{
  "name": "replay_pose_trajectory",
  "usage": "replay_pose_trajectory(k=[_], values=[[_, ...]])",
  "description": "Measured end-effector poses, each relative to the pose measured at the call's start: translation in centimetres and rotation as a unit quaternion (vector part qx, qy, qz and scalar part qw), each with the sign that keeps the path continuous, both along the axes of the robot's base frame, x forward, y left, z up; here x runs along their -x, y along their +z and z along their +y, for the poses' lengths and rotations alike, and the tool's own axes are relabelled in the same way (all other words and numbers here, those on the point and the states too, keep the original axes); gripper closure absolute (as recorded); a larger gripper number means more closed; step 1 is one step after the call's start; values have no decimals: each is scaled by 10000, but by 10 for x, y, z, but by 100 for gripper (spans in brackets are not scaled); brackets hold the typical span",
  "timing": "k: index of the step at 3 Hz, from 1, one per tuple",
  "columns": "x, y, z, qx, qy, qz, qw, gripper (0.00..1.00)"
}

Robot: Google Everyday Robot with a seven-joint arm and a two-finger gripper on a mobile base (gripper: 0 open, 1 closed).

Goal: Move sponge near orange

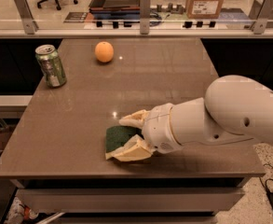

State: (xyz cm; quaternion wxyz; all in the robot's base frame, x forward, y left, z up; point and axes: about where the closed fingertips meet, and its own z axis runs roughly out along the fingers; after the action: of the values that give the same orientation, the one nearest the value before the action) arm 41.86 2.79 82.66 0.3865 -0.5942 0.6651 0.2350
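The sponge [114, 138], dark green on top, lies flat on the brown table [140, 87] near its front edge. My gripper [130, 136] reaches in from the right. Its two cream fingers [132, 120] press the sponge's far and near edges, so it is shut on the sponge, which still rests on the table. The orange [104, 52] sits at the far left-centre of the table, well away from the sponge. My white arm [220, 118] covers the table's right front part.
A green and silver drink can [51, 65] stands upright near the table's left edge, left of the orange. A glass rail with metal posts [145, 6] runs along the far edge. A cable [272, 190] lies on the floor at the right.
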Motion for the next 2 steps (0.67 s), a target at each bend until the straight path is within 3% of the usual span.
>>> replay_pose_trajectory(k=[1, 2], values=[[1, 2, 1, 12, 8, -22, 10000, 86], [2, 3, 2, 25, 17, -43, 10000, 100]])
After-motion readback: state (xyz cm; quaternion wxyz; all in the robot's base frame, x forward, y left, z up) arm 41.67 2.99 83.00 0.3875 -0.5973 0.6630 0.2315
